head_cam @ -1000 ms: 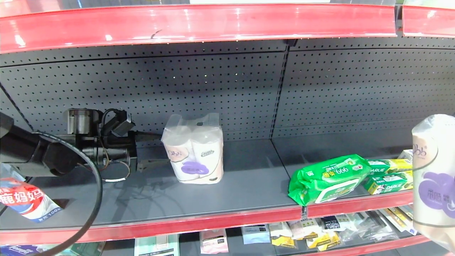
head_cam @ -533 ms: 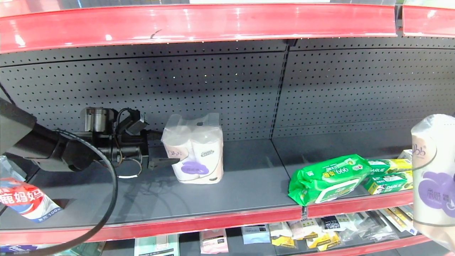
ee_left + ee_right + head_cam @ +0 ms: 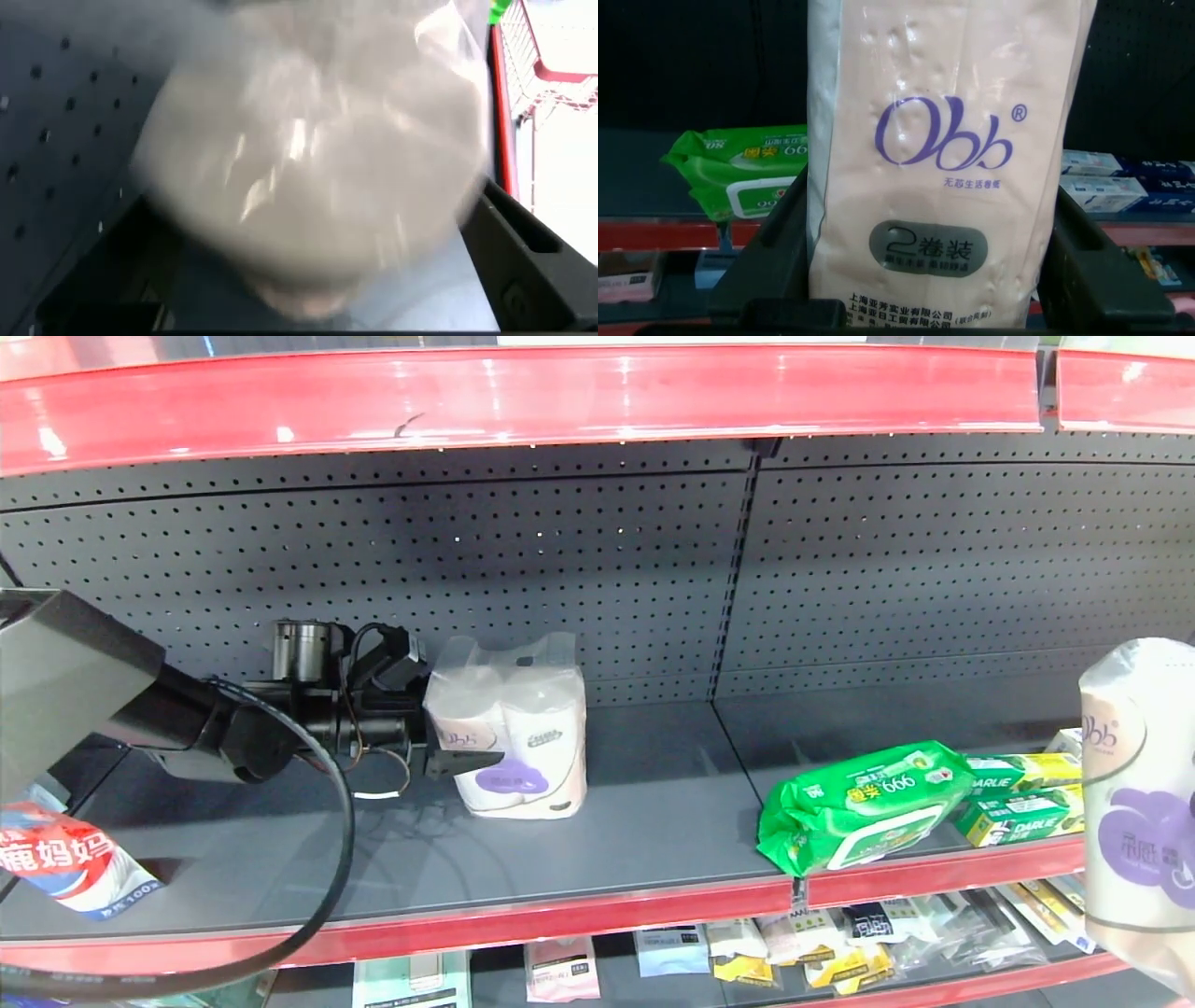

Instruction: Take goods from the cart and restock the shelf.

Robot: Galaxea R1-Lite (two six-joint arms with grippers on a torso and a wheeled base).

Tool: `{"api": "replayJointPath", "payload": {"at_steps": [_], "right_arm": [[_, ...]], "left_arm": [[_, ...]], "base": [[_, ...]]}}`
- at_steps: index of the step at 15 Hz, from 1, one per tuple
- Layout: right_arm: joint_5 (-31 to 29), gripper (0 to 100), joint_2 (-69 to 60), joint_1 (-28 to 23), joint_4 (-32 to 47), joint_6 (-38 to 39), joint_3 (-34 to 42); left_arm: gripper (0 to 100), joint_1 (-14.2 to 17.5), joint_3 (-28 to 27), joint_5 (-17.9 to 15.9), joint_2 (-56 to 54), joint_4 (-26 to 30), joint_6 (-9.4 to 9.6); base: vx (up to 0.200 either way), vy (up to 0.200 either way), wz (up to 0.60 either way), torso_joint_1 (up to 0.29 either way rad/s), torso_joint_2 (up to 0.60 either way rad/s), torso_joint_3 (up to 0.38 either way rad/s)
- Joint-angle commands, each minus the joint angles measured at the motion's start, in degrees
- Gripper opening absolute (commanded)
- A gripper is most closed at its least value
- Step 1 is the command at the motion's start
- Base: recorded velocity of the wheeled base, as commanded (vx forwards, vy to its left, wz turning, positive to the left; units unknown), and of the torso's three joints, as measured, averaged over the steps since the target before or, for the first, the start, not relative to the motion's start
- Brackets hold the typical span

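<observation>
Between the wide-spread fingers of our left gripper (image 3: pixel 450 747) stands a toilet-paper pack (image 3: pixel 512 737), on the grey shelf (image 3: pixel 653 821) near its pegboard back. Its two rolls stand side by side with their long axis vertical. The plastic handle flap is on top and the printed face is turned out toward the shelf's front edge. One finger crosses the pack's near side; we cannot tell whether either finger touches the wrap. From the left wrist the same pack is a pale blur between two dark fingers (image 3: pixel 523 271), and past it a red-rimmed wire cart (image 3: pixel 551 56) shows.

Our right gripper (image 3: pixel 936 266) is closed on a second pack (image 3: pixel 943 140), with a finger (image 3: pixel 771 247) against each flank. This one is upright too, long axis vertical, its print facing the wrist. From the head we see it out in front of the shelf's red edge. To this gripper's left, on the shelf, lie toothpaste boxes (image 3: pixel 1022 798) and, farther left, a green wipes packet (image 3: pixel 859 803).
</observation>
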Motion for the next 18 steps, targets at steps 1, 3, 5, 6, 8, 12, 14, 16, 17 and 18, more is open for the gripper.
{"api": "replayJointPath", "payload": {"at_steps": [1,3,5,6,8,12,14,16,17,18], "right_arm": [[-0.1,0,-0.1,0.0,0.0,-0.1,0.1],[-0.4,0,-0.1,0.0,0.0,-0.1,0.2],[-0.4,0,-0.2,0.0,0.0,-0.1,0.3],[-0.4,0,-0.2,0.0,0.0,-0.1,0.3],[-0.4,0,-0.1,0.0,0.0,-0.1,0.3],[-0.5,0,-0.3,0.0,0.0,-0.1,0.4],[-0.5,0,-0.3,0.0,0.0,-0.1,0.5],[-0.5,0,-0.3,0.0,0.0,-0.1,0.1],[-0.5,0,-0.3,0.0,0.0,-0.1,0.2],[-0.5,0,-0.3,0.0,0.0,-0.1,0.3]], "left_arm": [[100,-0.9,-0.7,0.2,1.2,-0.2,-0.13],[100,-1.1,-0.7,0.6,1.3,-0.2,-0.83],[100,-1.1,-0.9,0.7,1.3,-0.2,-1.36],[100,-1.1,-0.9,1.5,1.3,-0.1,-1.63],[100,-1.1,-1.0,2.3,1.3,-0.1,-1.98],[100,-1.7,-2.2,2.3,1.3,-0.2,-2.68],[100,-1.8,-2.2,2.3,1.4,-0.2,-2.68],[100,-2.1,-2.3,2.3,1.5,-0.1,-2.68],[100,-2.2,-2.3,2.2,1.5,-0.1,-2.68],[100,-2.2,-2.3,2.2,1.5,-0.1,-2.77]], "base": [[0.0,0.0,0.0,0.0,0.0,0.0],[0.0,0.0,0.0,0.0,0.0,0.0],[0.0,0.0,0.0,0.0,0.0,0.0],[0.0,0.0,0.0,0.0,0.0,0.0],[0.0,0.0,0.0,0.0,0.0,0.0],[0.0,0.0,0.0,0.0,0.0,0.0],[0.0,0.0,0.0,0.0,0.0,0.0],[0.0,0.0,0.0,0.0,0.0,0.0],[0.0,0.0,0.0,0.0,0.0,0.0],[0.0,0.0,0.0,0.0,0.0,0.0]]}}
